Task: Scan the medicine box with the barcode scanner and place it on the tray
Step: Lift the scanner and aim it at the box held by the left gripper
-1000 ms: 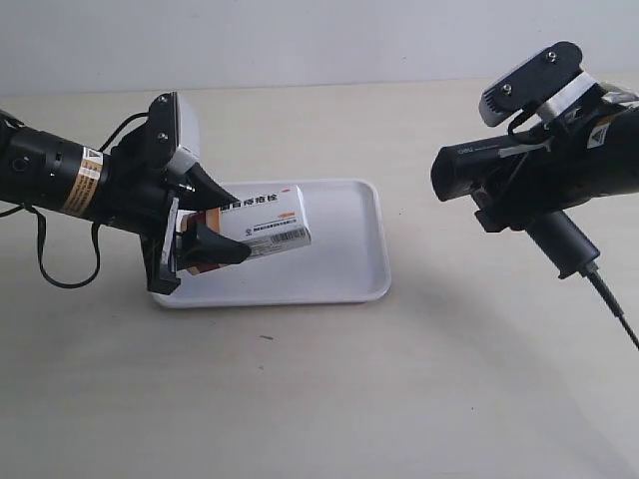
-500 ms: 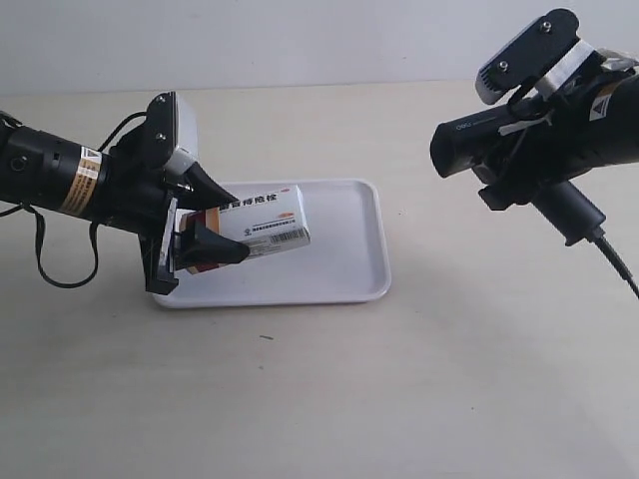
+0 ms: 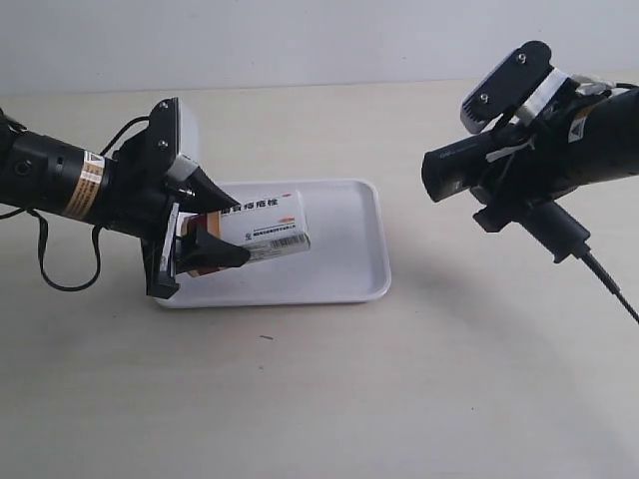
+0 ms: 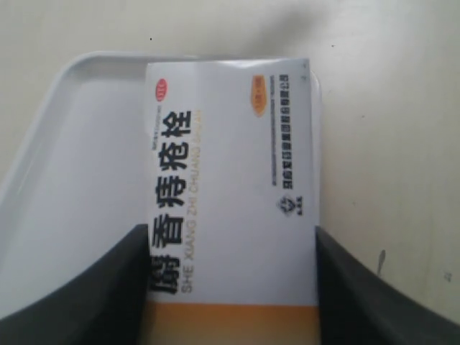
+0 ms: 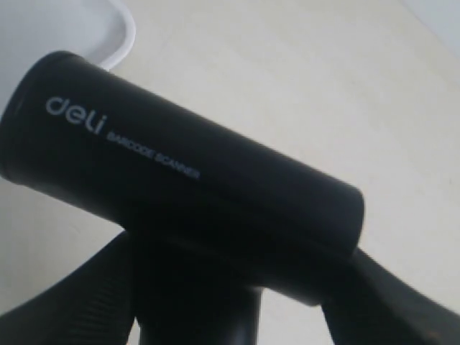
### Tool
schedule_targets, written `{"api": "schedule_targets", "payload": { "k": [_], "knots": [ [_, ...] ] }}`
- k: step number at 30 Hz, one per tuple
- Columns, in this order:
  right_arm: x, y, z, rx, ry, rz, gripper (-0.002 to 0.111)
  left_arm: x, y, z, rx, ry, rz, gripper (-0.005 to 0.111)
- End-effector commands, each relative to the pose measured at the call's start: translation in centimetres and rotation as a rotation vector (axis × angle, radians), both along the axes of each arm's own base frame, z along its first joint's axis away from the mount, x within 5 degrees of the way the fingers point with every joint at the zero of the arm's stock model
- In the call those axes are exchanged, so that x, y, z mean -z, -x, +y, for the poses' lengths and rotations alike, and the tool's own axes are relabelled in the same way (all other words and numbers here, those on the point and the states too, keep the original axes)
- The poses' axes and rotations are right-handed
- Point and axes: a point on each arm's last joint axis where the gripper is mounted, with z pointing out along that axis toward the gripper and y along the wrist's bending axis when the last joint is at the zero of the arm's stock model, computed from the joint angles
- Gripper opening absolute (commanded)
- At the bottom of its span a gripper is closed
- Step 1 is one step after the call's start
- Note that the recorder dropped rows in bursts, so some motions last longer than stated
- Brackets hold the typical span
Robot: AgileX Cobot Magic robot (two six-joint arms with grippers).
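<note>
Small white medicine carton (image 3: 262, 226) sits clamped in the left gripper (image 3: 205, 222) jaws over the glossy white rectangular tray (image 3: 344, 269); right gripper (image 3: 504, 195) jaws grip the black pistol-shaped barcode scanner (image 3: 479, 165), off right.

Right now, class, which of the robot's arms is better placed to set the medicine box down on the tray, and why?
The left. Its gripper is already shut on the medicine box, held above the tray. The right gripper holds the barcode scanner, off beside the tray.

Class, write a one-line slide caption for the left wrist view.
Left gripper holds the medicine box over the white tray.
</note>
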Motion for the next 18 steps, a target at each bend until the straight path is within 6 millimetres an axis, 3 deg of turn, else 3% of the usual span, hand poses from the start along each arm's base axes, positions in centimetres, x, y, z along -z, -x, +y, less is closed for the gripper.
{"api": "schedule_targets", "payload": {
  "k": [1,5,9,13,16,18],
  "knots": [
    [0.0,-0.4,0.3,-0.022,-0.002,-0.032,0.000,0.3,-0.4,-0.1,-0.014,0.023,-0.004,0.000],
    [0.8,-0.6,0.5,0.046,-0.057,0.005,0.000,1.2,-1.5,-0.2,-0.152,0.071,0.010,0.000],
    [4.5,-1.9,1.1,0.203,-0.189,0.062,0.000,3.2,-2.7,0.0,-0.309,0.094,0.066,0.000],
    [6.5,-2.0,1.2,0.281,-0.226,0.122,0.000,5.0,-3.5,0.1,-0.341,0.047,0.094,0.000],
    [6.8,-2.0,1.2,0.318,-0.250,0.139,0.000,5.8,-3.6,0.2,-0.357,-0.006,0.095,0.014],
    [7.0,-2.0,1.2,0.322,-0.250,0.144,0.004,6.0,-3.5,0.0,-0.355,-0.017,0.097,0.033]
  ]
}}
